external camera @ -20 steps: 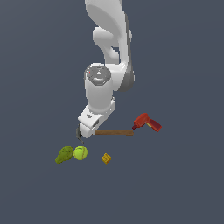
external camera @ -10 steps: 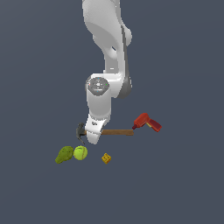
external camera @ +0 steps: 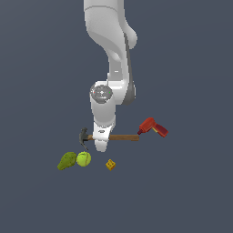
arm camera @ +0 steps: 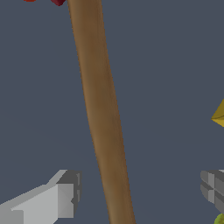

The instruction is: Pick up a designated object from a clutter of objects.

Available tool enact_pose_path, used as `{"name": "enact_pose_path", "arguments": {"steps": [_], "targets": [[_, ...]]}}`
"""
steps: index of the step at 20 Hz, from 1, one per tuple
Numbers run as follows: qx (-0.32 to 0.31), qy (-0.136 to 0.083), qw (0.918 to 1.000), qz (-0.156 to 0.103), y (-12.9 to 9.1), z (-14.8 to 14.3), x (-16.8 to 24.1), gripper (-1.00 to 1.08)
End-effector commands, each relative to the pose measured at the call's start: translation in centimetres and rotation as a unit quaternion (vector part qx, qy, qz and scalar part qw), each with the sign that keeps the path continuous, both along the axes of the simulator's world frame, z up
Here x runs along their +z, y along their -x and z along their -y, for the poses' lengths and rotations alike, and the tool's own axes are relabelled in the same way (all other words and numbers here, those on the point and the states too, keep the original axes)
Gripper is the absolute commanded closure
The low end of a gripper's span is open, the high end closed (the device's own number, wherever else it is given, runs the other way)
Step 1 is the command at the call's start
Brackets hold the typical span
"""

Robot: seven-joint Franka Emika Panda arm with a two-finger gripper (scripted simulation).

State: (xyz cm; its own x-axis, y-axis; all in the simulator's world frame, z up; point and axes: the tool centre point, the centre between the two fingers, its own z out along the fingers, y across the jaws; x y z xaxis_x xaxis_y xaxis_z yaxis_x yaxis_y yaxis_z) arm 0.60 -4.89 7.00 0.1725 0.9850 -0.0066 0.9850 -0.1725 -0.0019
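Note:
The hammer [external camera: 120,137] lies flat, its dark grey head [external camera: 83,135] toward the exterior view's left and its brown wooden handle [arm camera: 103,118] pointing at the red drill [external camera: 152,127]. My gripper [external camera: 101,145] is low over the handle, close to the head. In the wrist view the gripper [arm camera: 140,192] is open, with one finger [arm camera: 61,197] on one side of the handle and the other finger [arm camera: 214,188] well clear on the other side. Nothing is held.
A green pear [external camera: 67,160] and a yellow-green ball [external camera: 83,159] lie side by side in front of the hammer head. A small yellow cube [external camera: 110,164] sits near them and shows at the edge of the wrist view [arm camera: 218,116].
The arm has swung toward the exterior view's right and dropped lower, from beside the hammer head to over the handle. The objects have not moved.

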Motion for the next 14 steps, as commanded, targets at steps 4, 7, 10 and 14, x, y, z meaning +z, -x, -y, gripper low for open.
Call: {"name": "enact_pose_path", "arguments": {"steps": [4,7,10,14], "targets": [[0.013,-0.003,0.9999,0.001,0.0,-0.1,-0.3,-0.92],[0.011,-0.003,0.9999,0.001,0.0,-0.1,-0.4,-0.92],[0.011,-0.003,0.9999,0.001,0.1,-0.1,-1.1,-0.92],[0.012,-0.003,0.9999,0.001,0.1,-0.1,-2.9,-0.92]]}}
